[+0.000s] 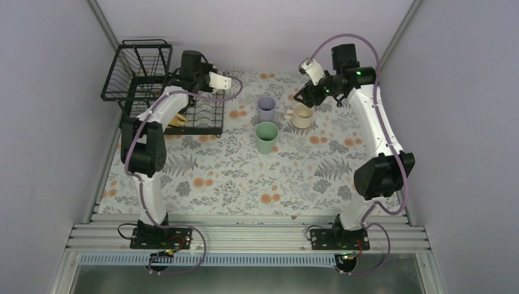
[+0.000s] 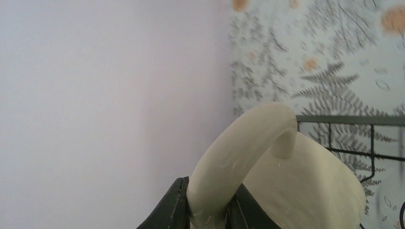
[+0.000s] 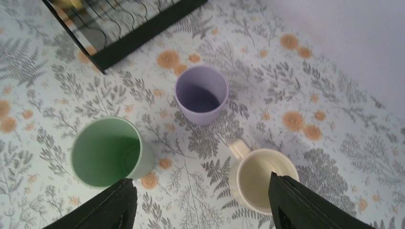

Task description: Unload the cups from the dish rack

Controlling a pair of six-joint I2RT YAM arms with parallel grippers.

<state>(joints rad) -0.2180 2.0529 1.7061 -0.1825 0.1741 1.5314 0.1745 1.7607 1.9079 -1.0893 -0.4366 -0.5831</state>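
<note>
Lavender cup [image 3: 200, 93], green cup [image 3: 107, 150] and cream mug [image 3: 260, 183] stand unloaded just below the spread-open right gripper [image 3: 203, 202], the left gripper [image 2: 207, 210] pinches another mug [image 2: 296, 186] by its handle at the rack [image 1: 138, 67], and a yellow cup [image 1: 179, 120] nearby waits.

Rack [image 3: 143, 40]: black wire.
Cloth [image 1: 245, 177]: pale ground, grey fern print, scattered orange blooms.
Lavender cup [image 3: 200, 93]: plain lilac, darker inside.
Green cup [image 3: 107, 152]: plain mint.
Table mug [image 3: 260, 183]: cream, unpatterned.
Held mug [image 2: 296, 186]: same cream.
Left fingers [image 2: 167, 210], right fingers [image 3: 105, 207]: black.
Yellow item [image 1: 179, 120] low in rack: possibly a mug; too small to tell.
Arms [image 1: 374, 122]: white shells, black joints.
Cables [image 1: 367, 38]: lilac.
Walls [image 1: 49, 92]: pale grey-lilac.
</note>
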